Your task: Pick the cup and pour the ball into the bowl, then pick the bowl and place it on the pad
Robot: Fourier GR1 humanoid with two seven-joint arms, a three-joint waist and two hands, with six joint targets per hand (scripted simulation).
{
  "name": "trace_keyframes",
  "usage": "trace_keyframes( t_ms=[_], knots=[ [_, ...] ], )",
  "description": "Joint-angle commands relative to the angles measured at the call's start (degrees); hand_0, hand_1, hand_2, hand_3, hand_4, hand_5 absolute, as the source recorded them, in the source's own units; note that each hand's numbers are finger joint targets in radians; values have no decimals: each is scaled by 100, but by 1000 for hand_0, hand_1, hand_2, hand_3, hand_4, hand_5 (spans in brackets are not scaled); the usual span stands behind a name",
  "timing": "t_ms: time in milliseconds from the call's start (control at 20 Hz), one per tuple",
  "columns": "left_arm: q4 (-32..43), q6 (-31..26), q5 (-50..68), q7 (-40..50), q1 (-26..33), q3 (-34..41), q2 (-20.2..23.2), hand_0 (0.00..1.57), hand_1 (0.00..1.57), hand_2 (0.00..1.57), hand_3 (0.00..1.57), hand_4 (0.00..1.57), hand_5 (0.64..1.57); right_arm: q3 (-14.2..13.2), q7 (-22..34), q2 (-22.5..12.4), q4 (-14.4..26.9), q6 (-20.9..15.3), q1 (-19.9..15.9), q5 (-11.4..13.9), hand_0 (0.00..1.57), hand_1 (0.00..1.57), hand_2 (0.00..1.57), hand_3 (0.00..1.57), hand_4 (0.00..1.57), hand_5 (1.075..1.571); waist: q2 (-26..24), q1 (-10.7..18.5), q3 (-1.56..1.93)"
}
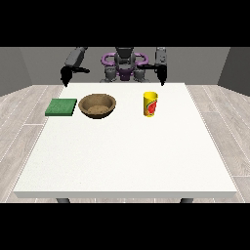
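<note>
A yellow cup (150,104) with a red mark stands upright on the white table (127,156), right of centre near the far side. I cannot see a ball inside it. A brown bowl (97,105) sits left of the cup, and a flat green pad (61,107) lies at the bowl's left. The hand at the view's right (161,77) hangs above the table's far edge, behind the cup and apart from it. The hand at the view's left (64,76) hangs behind the pad, touching nothing.
The robot's torso (124,66) stands behind the table's far edge. Wooden floor surrounds the table on both sides.
</note>
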Motion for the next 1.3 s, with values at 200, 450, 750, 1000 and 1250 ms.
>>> trace_keyframes(
  t_ms=[200, 450, 750, 1000, 1250],
  knots=[
    [902, -53, 253, -641, -1173, 809, 464, 0, 0, 0, 0, 0, 1465, -384, -1069, -368, 964, 510, -748, -125, 0, 0, 0, 0, 0, 1548, 1180, -111, 2],
    [2219, -53, 350, -1269, -1713, 1188, 569, 0, 0, 0, 0, 0, 1416, 92, -1031, 37, 658, 264, -839, 194, 0, 0, 0, 0, 0, 1550, 1167, -474, -5],
    [3127, -430, 476, -2034, -1938, 1483, 953, 0, 0, 0, 0, 0, 1403, -45, -1098, -138, 1000, 450, -933, 107, 0, 0, 0, 0, 0, 1546, 1290, -482, -5],
    [3378, 26, 326, -2315, -2163, 1395, 632, 0, 0, 0, 0, 0, 1392, -321, -1334, -372, 1463, 530, -1404, -13, 0, 0, 0, 0, 0, 1549, 1554, -506, -3],
    [3852, -10, 541, -2631, -2666, 1755, 918, 0, 0, 0, 0, 0, 1411, -130, -1854, -403, 1346, 671, -1229, 247, 0, 0, 0, 0, 0, 1541, 1981, -788, -5]
  ],
)
